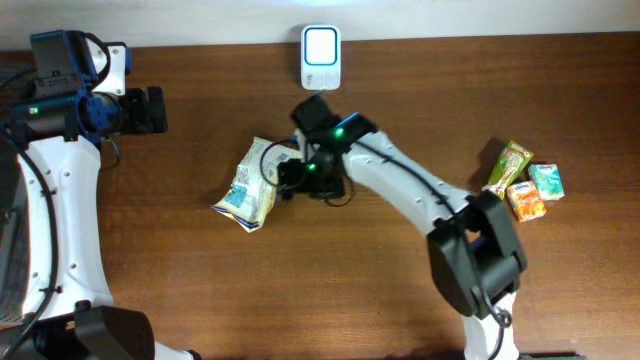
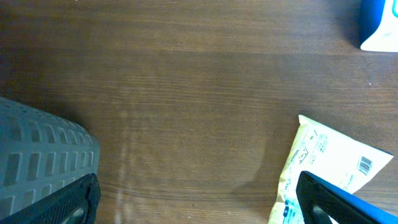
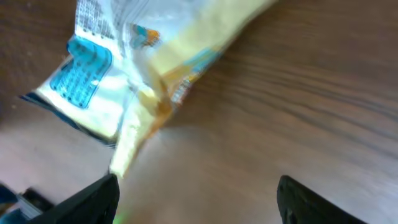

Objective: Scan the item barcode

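R gripper [image 3: 196,190]: jaws apart, nothing btwn. Bag [image 3: 134,68] just ahead of them, off the left tip. L gripper [image 2: 196,202]: jaws wide, empty. Risk: limp bag folds or slips in pinch, barcode [image 2: 365,165] creased or turned away from scanner [image 1: 320,55].

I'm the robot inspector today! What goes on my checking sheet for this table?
Surface: brown wooden table.
Job's things: snack bag lying left of centre, barcode facing up; white scanner at the far edge.
Clutter: three small food packs grouped on the right.
Grippers: left gripper open, empty, away from the bag; right gripper open, right beside the bag.
Cables: thin black cable hanging by the left arm.
Surroundings: grey crate at the left edge, pale wall behind.
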Action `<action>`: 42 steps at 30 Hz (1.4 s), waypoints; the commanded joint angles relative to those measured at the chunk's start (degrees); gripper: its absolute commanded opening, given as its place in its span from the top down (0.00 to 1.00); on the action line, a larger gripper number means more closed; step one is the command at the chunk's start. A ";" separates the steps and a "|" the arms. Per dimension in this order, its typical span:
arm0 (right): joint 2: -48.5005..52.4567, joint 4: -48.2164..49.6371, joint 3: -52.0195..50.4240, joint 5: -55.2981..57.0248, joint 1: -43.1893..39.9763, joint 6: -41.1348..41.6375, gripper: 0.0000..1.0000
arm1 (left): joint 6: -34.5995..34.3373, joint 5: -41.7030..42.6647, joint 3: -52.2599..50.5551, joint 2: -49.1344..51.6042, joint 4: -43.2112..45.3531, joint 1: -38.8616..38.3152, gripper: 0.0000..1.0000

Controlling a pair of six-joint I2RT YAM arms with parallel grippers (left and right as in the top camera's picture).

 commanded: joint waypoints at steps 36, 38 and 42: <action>6.99 -13.90 4.31 -14.08 -25.14 -30.53 0.12 | 0.92 0.61 0.17 0.46 0.00 0.24 0.01; 7.02 -11.78 1.62 -15.37 -24.06 -30.53 0.12 | 0.90 0.61 0.17 0.46 0.00 0.24 0.01; 7.02 -1.81 -7.19 -23.74 -18.91 -29.62 0.13 | 0.92 0.61 0.17 0.46 0.00 0.24 0.01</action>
